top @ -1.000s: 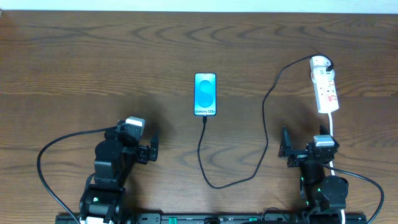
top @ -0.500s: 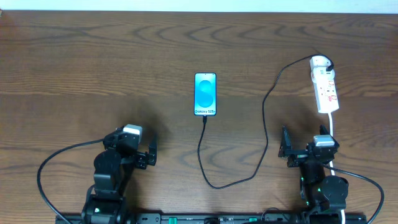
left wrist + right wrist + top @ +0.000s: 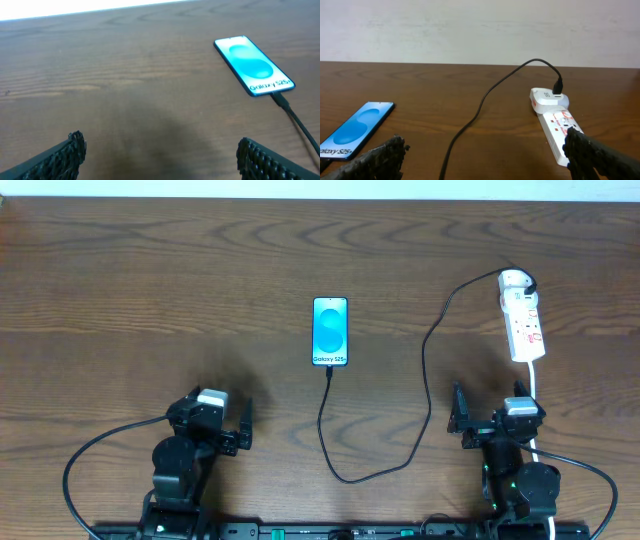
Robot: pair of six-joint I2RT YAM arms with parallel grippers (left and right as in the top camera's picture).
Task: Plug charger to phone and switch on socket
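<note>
The phone lies flat at the table's centre with its blue screen up; it also shows as the phone and the phone. The charger cable has its small tip against the phone's bottom edge. It loops toward me and then runs up to a black plug in the rounded end of the white socket strip. My left gripper is open near the front left with nothing between its fingers. My right gripper is open just in front of the strip.
The strip's white cord runs down past my right arm toward the front edge. A pale wall stands behind the table's far edge. Bare brown wood covers the left half.
My left arm has drawn back toward the front edge, still open. The right arm, phone, cable and strip have not moved.
</note>
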